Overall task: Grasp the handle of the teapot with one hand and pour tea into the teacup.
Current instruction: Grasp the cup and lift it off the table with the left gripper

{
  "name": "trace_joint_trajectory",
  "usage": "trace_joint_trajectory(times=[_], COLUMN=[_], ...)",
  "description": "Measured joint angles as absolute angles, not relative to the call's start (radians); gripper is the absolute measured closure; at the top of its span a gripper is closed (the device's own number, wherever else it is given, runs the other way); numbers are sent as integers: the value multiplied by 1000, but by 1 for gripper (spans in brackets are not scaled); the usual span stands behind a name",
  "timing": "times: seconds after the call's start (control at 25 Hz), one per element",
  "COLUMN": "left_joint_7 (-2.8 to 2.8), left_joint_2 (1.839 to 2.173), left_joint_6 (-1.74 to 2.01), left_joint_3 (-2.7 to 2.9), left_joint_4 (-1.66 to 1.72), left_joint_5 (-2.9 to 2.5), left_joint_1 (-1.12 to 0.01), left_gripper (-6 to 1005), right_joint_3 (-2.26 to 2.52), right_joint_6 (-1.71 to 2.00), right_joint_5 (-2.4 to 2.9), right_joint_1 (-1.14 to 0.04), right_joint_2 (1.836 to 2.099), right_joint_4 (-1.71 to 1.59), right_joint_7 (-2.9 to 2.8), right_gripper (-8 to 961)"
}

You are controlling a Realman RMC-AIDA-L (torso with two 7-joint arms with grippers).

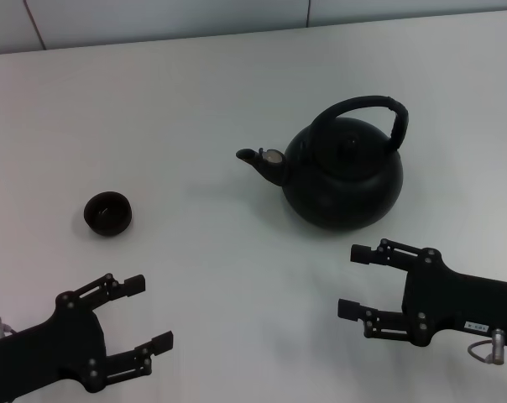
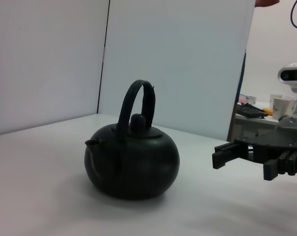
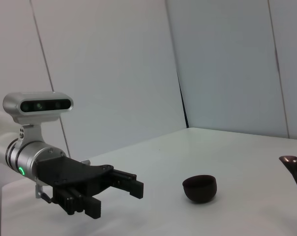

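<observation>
in the lower left of the head view, the left gripper is seen above the white table, its two fingers spread apart and nothing held between them. just above it, at middle left, the teacup is set upright on the table, apart from the gripper; whether anything is in it cannot be told. to the right of centre, the teapot is stood upright, its silver-tipped spout turned toward the left of the frame, toward the teacup but well apart from it. the handle is arched over the lid knob, untouched. at the lower right, just below the teapot, the right gripper is held released, its fingers parted and pointed left, clear of the pot.
</observation>
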State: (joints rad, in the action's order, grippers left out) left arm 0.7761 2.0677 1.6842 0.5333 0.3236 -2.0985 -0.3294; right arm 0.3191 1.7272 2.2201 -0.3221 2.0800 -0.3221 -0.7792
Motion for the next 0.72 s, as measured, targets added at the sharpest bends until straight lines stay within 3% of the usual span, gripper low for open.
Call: trace_joint_trajectory(times=[0.72], left_joint_7=[698], left_joint_2=[2067], left_joint_6=[1614], left_joint_3=[349], left_joint_4=[324], left_joint_5=[-1913], left_joint_1=[-269], left_gripper=[158], right_joint_3=[319], right_joint_6=[1729], right_joint_5=[2219], right_joint_1=[-323], right_joint_2=[2080], right_joint_4=[-321], right_joint_7=[-782], right_gripper=[164])
